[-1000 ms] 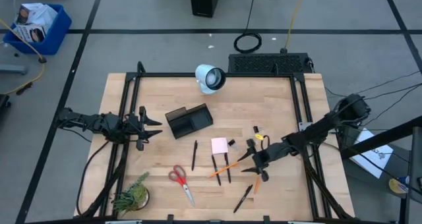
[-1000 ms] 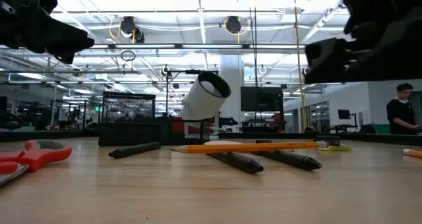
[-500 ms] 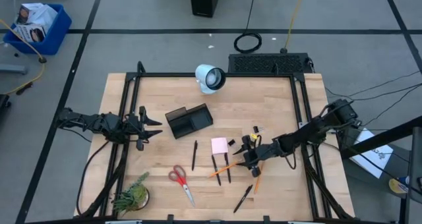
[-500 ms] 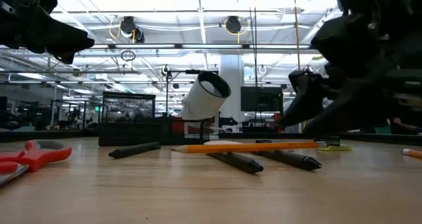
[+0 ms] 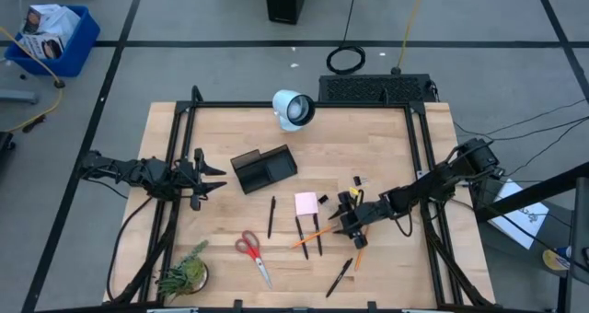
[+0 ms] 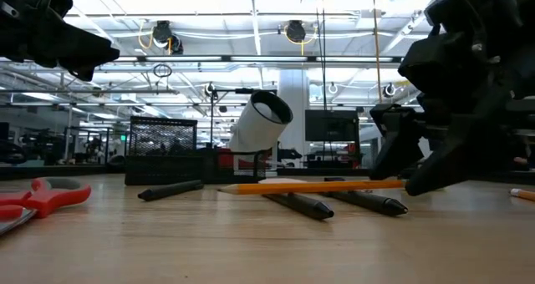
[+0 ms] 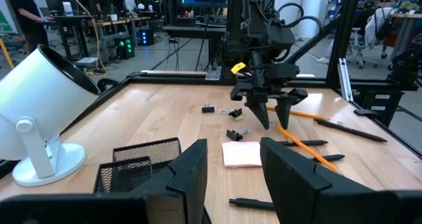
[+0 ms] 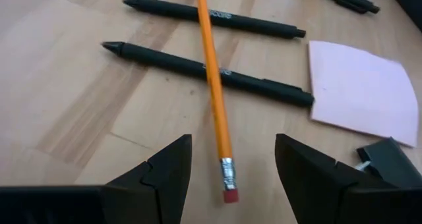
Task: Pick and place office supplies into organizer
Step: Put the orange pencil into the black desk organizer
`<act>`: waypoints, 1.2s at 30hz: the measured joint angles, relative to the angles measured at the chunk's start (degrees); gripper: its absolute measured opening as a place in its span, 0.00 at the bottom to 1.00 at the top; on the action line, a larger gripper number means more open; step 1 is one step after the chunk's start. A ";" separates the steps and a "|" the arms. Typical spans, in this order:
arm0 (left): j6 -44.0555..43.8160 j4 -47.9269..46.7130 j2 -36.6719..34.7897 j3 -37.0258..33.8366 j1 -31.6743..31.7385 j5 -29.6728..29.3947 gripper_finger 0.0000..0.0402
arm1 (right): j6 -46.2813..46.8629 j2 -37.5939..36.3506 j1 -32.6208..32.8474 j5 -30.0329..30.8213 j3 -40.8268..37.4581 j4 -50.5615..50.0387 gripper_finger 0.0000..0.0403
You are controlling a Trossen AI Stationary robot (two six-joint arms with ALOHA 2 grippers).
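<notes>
An orange pencil [image 8: 214, 92] lies across two black pens [image 8: 210, 69] beside the pink sticky pad [image 5: 306, 203], toward the surface's [image 5: 386, 147] near right. The right hand [image 5: 345, 214] hovers over its eraser end, fingers spread, empty. The left hand [image 5: 213, 178] waits open at the left edge.

pale butcher-block wood table [image 5: 368, 156] with visible grain, matte black plastic pens [image 8: 210, 68], glossy painted orange pencil [image 8: 212, 85] with a metal band and pink rubber tip, matte pink paper sticky pad [image 8: 366, 92], smooth white plastic lamp [image 7: 39, 112], black mesh organizer [image 7: 135, 161]
</notes>
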 joint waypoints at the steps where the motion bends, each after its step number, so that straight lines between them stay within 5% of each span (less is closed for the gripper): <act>1: 0.00 0.00 0.00 0.00 0.00 -0.02 0.36 | 0.00 0.00 0.02 -0.02 0.00 -0.05 0.52; 10: 0.01 0.00 0.00 0.00 -0.01 -0.02 0.36 | 0.34 0.00 0.02 -0.10 0.00 -0.64 0.49; 36: 0.13 0.29 0.00 0.00 0.01 0.00 0.36 | 1.70 0.00 0.04 -1.49 -0.04 -1.71 0.04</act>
